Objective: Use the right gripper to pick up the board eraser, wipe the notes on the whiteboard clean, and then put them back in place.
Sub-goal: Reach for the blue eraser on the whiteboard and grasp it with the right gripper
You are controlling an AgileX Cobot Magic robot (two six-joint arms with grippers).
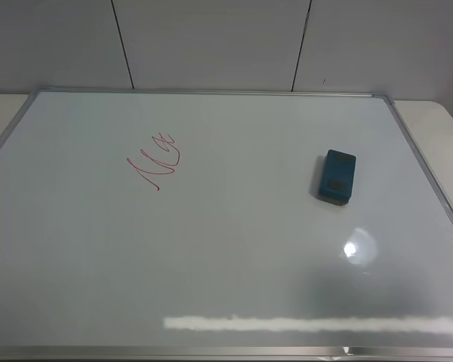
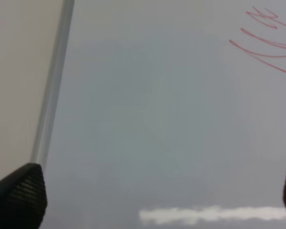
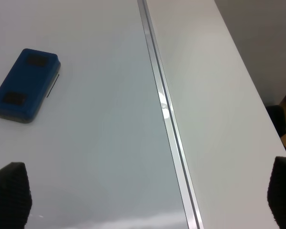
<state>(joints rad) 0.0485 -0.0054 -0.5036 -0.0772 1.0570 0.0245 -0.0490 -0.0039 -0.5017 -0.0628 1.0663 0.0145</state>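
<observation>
The small teal-blue rectangular board eraser (image 1: 337,176) is found right of centre on the large glossy white whiteboard (image 1: 226,264). The black right gripper (image 3: 143,200) is spread wide and empty (only fingertips are seen); it should be centred across the eraser's short width before being closed.

Cool light leaves a glare streak and spot on the whiteboard (image 1: 226,249); left wrist view blurred.

room: bare whiteboard (image 1: 234,256) all round board eraser (image 1: 337,176) | obstacle: silver frame (image 3: 168,114) nr rt side
</observation>
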